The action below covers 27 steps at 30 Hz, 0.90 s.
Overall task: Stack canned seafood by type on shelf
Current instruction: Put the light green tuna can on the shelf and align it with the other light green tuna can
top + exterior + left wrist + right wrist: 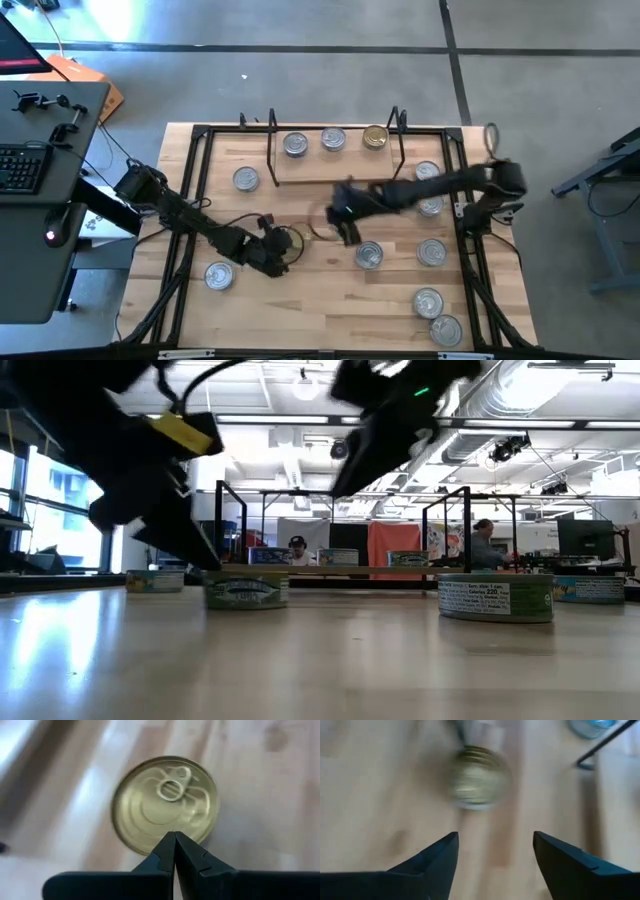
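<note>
Gleaming wood tabletop (300, 660) w/ tins, bright office rm behind, person (486, 543) seated.

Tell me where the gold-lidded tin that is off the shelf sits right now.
In the high view the gold-lidded tin sits on the tabletop left of centre, just ahead of the shut left claw, with the open right claw close on its other side.

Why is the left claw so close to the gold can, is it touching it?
Cannot tell. In the left wrist view the shut left gripper overlaps the gold-lidded can's edge, hiding any gap; the high view hides it too.
</note>
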{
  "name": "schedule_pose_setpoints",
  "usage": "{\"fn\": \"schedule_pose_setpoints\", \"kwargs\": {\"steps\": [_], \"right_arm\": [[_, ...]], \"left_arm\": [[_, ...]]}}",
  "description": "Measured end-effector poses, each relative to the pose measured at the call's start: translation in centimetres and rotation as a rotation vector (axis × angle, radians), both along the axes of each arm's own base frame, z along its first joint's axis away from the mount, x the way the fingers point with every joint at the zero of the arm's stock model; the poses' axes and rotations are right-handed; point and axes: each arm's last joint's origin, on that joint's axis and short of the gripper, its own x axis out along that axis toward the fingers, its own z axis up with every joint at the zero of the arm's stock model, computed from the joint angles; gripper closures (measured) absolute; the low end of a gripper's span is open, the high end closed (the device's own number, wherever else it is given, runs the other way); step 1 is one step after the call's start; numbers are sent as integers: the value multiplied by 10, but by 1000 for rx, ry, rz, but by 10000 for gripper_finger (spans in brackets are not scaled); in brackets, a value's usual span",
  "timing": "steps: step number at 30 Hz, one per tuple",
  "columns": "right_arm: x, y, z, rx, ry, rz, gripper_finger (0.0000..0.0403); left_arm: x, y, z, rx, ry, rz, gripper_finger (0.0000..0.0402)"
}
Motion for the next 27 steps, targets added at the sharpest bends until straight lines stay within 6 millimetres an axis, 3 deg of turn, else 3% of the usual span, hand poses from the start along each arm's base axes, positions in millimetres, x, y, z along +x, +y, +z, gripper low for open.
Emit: {"fn": "schedule_pose_setpoints", "kwargs": {"steps": [5, 11, 15, 19, 27], "right_arm": [[-47, 56, -17, 99, -129, -67, 172], [-73, 98, -62, 140, -226, -144, 181], [-74, 107, -77, 142, -236, -170, 183], [-68, 112, -79, 113, -232, -141, 183], [-51, 114, -60, 62, -285, -66, 183]], "left_arm": [[9, 11, 21, 87, 3, -108, 378], [5, 9, 35, 48, 27, -323, 308], [1, 9, 17, 50, 34, -414, 258], [-4, 15, -2, 49, 45, -473, 228], [-3, 17, -14, 152, 49, -516, 257]]}}
